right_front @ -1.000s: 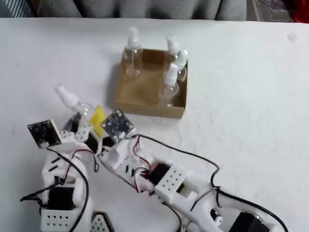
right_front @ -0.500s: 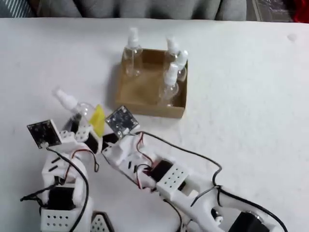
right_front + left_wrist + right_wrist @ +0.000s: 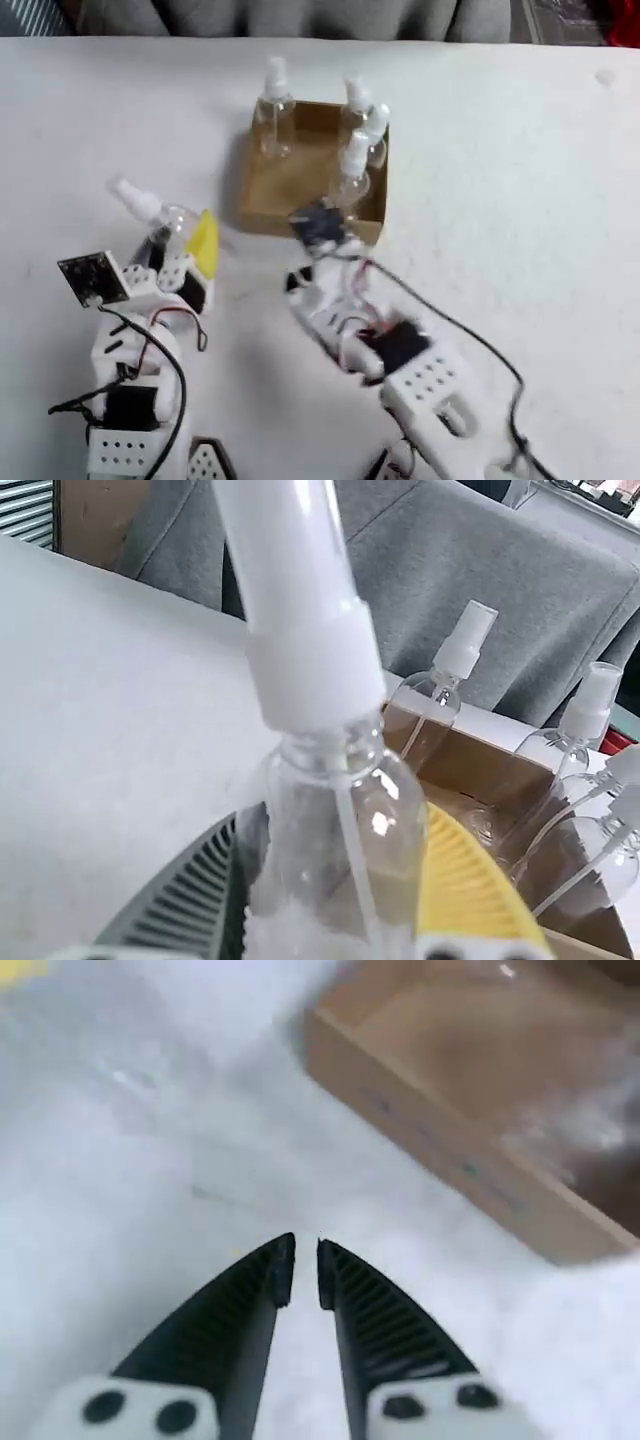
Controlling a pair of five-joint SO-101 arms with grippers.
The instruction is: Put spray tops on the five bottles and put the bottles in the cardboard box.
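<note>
1. Two tools are on view. The left tool (image 3: 335,885) is clamped on a bottle, with a grey ribbed finger (image 3: 195,885) against one side of the body and a yellow ribbed finger (image 3: 475,890) against the other.
2. The held bottle (image 3: 340,810) is clear plastic with a rounded shoulder. A white spray top (image 3: 300,610) sits on its neck and a thin dip tube runs down inside. In the high view it leans away from the left arm, off to the left of the cardboard box and apart from it.
3. The right tool (image 3: 297,1260) has two black ribbed fingers drawn almost together. Only a thin slit shows between the tips and nothing is gripped. It hangs over bare tabletop near the box's near wall.
4. The cardboard box (image 3: 262,215) is brown, shallow, open-topped and square-cornered. It stands around the middle of the tabletop.
5. Four bottles stand upright in the box, all clear with white spray tops. The corner bottle (image 3: 275,120) stands at the far left corner. The right-hand bottles (image 3: 350,180), three in number, are clustered close together along the box's right wall as the high view shows it.
6. The tabletop (image 3: 520,200) is white with a faintly nubby surface. Grey upholstery (image 3: 300,15) lies beyond its far edge.
</note>
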